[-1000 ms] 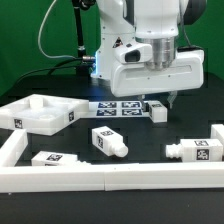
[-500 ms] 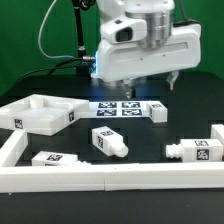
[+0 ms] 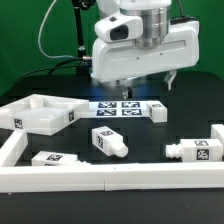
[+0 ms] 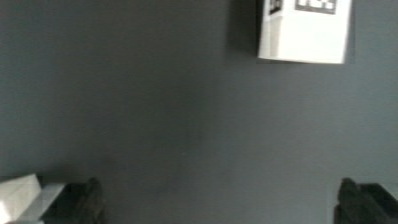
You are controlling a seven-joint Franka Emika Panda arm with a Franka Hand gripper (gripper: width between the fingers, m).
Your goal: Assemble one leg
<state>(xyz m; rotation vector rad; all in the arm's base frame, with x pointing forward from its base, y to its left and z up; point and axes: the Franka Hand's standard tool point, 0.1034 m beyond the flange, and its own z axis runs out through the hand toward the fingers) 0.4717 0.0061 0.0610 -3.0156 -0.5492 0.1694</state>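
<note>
Several white legs with marker tags lie on the black table: one at the back (image 3: pixel 158 111), one in the middle (image 3: pixel 108 141), one on the exterior view's right (image 3: pixel 195 151), one at the front left (image 3: pixel 50 158). The square white tabletop (image 3: pixel 40 112) lies at the left. My gripper (image 3: pixel 148 85) hangs open and empty above the back of the table, well above the back leg. In the wrist view the gripper (image 4: pixel 226 205) shows two dark fingertips (image 4: pixel 80 200) far apart with only bare table between them, and one white leg (image 4: pixel 302 30) lies well apart from them.
The marker board (image 3: pixel 122 108) lies flat at the back under my gripper. A low white fence (image 3: pixel 100 180) runs along the front and up both sides. A white corner (image 4: pixel 18 195) shows beside one fingertip in the wrist view; what it belongs to I cannot tell.
My gripper has risen from just above the back leg and shifted to the exterior view's left. It has opened wider and is empty. No part has moved.
</note>
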